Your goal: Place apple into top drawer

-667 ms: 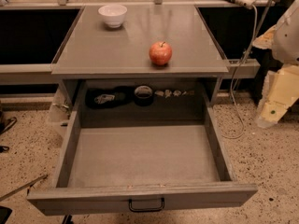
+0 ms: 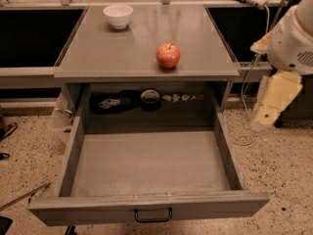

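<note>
The red apple [image 2: 168,56] with yellowish patches and a short stem stands on the grey cabinet top [image 2: 122,53], near its front edge and right of centre. Below it the top drawer [image 2: 146,163] is pulled fully out towards me; its floor is bare and its dark bail handle [image 2: 153,214] sits at the centre of the front panel. My gripper [image 2: 274,99] hangs at the far right, outside the drawer's right wall and higher than the cabinet top, well apart from the apple. It holds nothing.
A small white bowl [image 2: 118,16] stands at the back left of the cabinet top. Dark objects [image 2: 110,103] and a round dark item [image 2: 150,98] lie in the recess behind the drawer. A cable [image 2: 249,87] hangs at the right. Speckled floor surrounds the cabinet.
My gripper and arm have shifted slightly left, closer to the cabinet's right side. The apple, bowl and drawer have not moved.
</note>
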